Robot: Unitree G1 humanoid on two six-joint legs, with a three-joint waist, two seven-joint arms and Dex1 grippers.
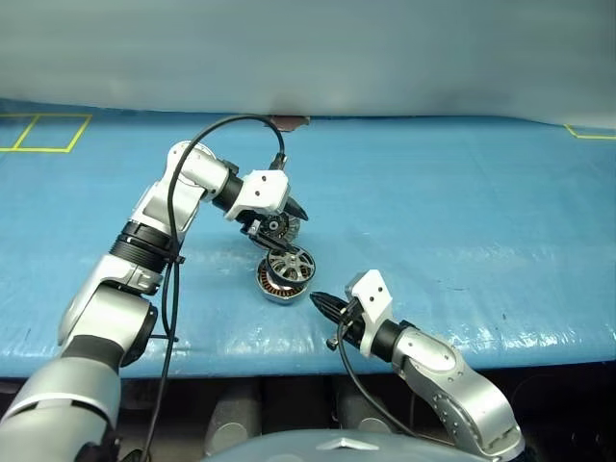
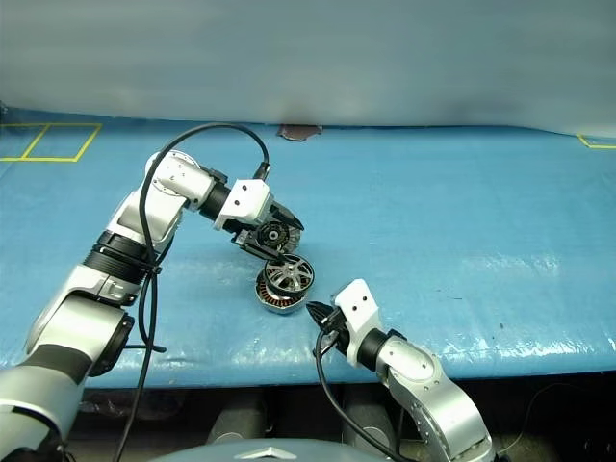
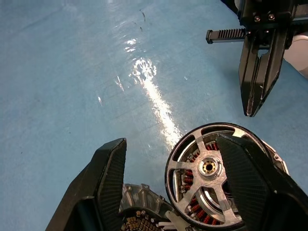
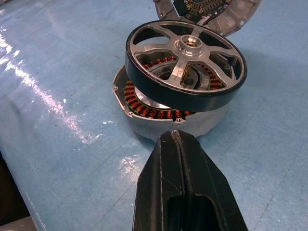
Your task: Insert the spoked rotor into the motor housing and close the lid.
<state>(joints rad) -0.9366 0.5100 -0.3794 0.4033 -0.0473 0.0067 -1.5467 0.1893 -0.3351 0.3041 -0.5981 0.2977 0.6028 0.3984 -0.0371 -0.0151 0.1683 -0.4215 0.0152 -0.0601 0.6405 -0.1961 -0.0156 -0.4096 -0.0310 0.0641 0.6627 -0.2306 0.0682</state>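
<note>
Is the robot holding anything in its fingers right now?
No. The left gripper is open above the lid and spoked rotor, gripping neither. The right gripper is shut, empty, beside the motor housing.

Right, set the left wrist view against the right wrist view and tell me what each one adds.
Left wrist view alone: the left gripper with fingers part open, one of them over the spoked rotor, and the right gripper seen from outside.

Right wrist view alone: the rotor sitting tilted, not fully seated, in the motor housing, copper windings exposed along the side, and the right gripper's shut fingers close before the housing.

Both: rotor, windings, part of the lid, blue mat.
</note>
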